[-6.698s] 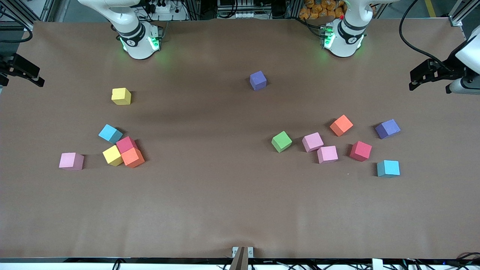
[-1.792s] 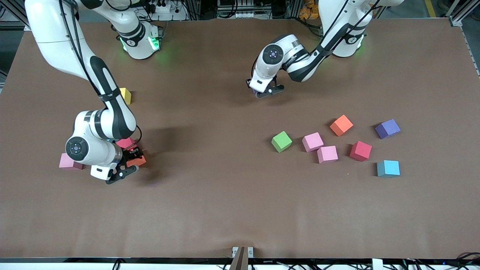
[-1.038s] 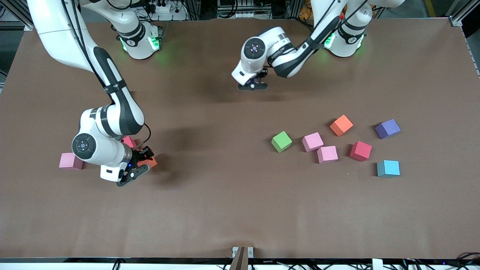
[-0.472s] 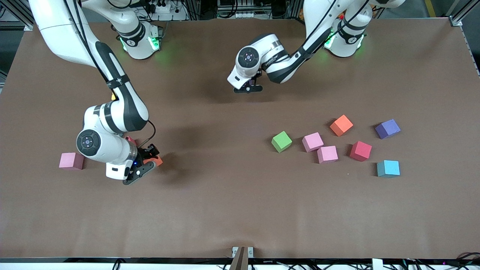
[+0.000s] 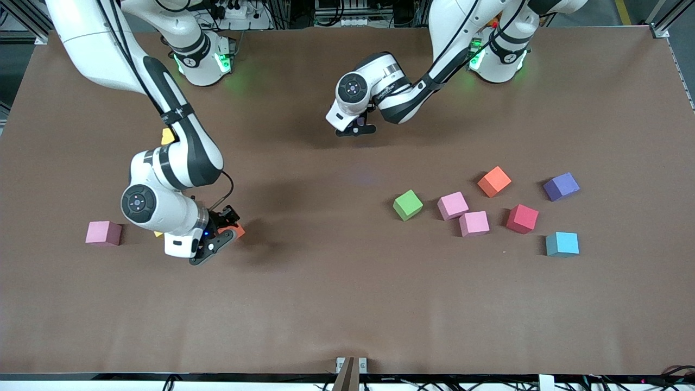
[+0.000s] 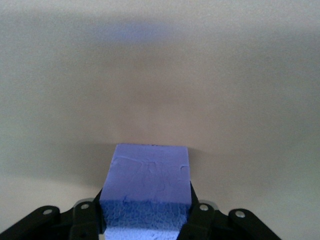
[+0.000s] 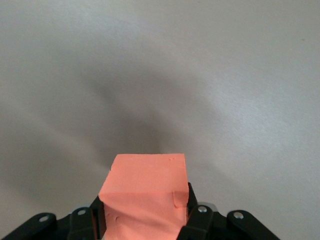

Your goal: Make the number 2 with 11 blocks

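Observation:
My left gripper point(image 5: 355, 129) hangs over bare table near the middle, close to the robots' bases. It is shut on a purple block point(image 6: 146, 175), pressed between both fingers point(image 6: 200, 216). My right gripper point(image 5: 220, 243) is low over the table toward the right arm's end, shut on an orange block point(image 5: 237, 232) that fills its jaws point(image 7: 145, 185). Loose blocks toward the left arm's end are green point(image 5: 408, 205), two pink point(image 5: 452, 206), orange point(image 5: 494, 181), red point(image 5: 522, 219), purple point(image 5: 561, 186) and light blue point(image 5: 562, 244). No number 2 figure is in view.
A pink block point(image 5: 103, 233) lies near the right arm's end. The right arm covers most of two yellow blocks, one farther from the camera point(image 5: 167, 136) and one beside its wrist point(image 5: 158, 234). Bare brown table point(image 5: 326, 282) spreads across the middle and near edge.
The right gripper has carried the orange block away from the cluster toward the table's middle. The left gripper has drifted a little toward the right arm's end with the purple block.

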Motion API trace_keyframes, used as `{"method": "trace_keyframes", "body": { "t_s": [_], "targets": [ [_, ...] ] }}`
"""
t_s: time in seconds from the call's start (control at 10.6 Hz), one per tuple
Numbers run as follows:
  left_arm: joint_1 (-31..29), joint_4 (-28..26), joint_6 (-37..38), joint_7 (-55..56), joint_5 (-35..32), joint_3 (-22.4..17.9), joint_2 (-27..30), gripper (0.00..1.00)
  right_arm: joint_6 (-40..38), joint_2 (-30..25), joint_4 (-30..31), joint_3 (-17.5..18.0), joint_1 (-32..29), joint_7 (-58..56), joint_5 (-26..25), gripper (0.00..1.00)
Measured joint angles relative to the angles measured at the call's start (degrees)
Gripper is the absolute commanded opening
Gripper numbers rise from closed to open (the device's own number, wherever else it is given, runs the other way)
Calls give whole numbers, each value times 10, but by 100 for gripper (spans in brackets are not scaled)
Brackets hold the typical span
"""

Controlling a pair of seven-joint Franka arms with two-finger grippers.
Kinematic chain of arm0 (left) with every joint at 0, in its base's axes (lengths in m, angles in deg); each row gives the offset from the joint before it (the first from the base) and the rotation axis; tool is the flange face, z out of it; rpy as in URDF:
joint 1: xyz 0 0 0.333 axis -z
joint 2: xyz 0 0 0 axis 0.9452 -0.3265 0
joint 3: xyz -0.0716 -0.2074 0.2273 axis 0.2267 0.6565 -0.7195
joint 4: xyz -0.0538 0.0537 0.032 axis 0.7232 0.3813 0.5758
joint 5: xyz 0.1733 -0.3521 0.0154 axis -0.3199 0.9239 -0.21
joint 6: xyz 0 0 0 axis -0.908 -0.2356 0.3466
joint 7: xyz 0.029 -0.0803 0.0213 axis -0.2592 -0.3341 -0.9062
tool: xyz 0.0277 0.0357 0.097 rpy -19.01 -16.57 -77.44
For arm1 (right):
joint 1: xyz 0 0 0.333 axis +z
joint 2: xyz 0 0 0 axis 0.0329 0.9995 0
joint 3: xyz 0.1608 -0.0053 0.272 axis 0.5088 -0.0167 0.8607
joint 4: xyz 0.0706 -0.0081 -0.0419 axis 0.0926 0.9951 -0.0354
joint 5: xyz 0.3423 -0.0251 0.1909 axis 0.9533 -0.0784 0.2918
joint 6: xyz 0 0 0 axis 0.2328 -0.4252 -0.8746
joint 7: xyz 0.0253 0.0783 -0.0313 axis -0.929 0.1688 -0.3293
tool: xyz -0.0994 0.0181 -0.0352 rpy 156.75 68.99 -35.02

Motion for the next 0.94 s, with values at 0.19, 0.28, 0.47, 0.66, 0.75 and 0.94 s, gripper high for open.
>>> {"method": "trace_keyframes", "body": {
  "t_s": [0.19, 0.28, 0.47, 0.66, 0.75, 0.94],
  "targets": [
    [0, 3, 0, 0, -7, -3, 0, 47, 0, -1, 0, 12, 0, -27, 0, 37],
    [0, 4, 0, -1, -9, -3, 0, 99, 0, -1, 0, 14, 0, -45, 0, 37],
    [1, 5, 0, -1, -25, -4, 0, 100, -3, -2, 0, 23, 0, -65, 0, 37],
    [0, 9, 0, 0, -49, -6, 0, 100, -15, -9, 0, 32, 7, -71, 0, 37],
    [-2, 13, 0, 0, -51, -7, 3, 100, -23, -14, 0, 33, 17, -72, 0, 37],
    [-4, 20, 4, 2, -52, -8, 27, 100, -42, -24, 0, 33, 36, -72, 0, 37]
  ]
}}
